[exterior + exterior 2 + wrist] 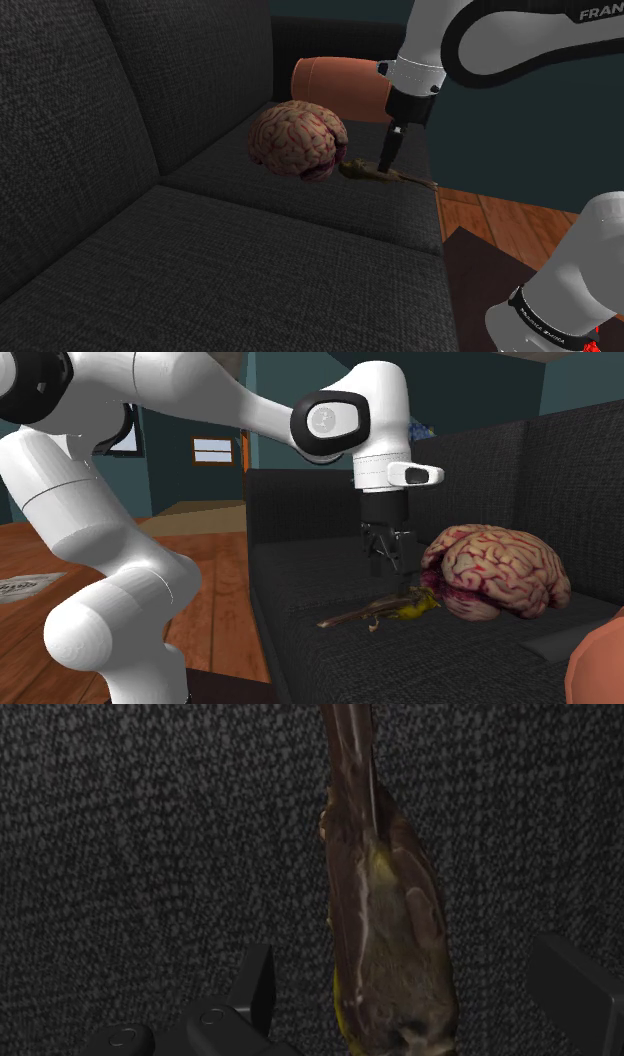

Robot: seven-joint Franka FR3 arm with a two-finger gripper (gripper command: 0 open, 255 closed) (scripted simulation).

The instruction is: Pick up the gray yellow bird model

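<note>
End effector (404,954) wide astride bird model (382,894) — dark sofa seat (150,854) beneath

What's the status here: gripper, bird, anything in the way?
Gripper open, straddling the bird, not touching. Bird lying flat on the sofa seat. Brain close beside it, crowding one side.

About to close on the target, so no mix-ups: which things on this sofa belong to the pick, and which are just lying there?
For the job:
- gripper, open, low over the target
- bird model, brown and yellow, lying flat beneath it

Lying about:
- brain model, close beside the bird
- orange-brown cylinder, behind the brain
- dark sofa, only the support
</note>
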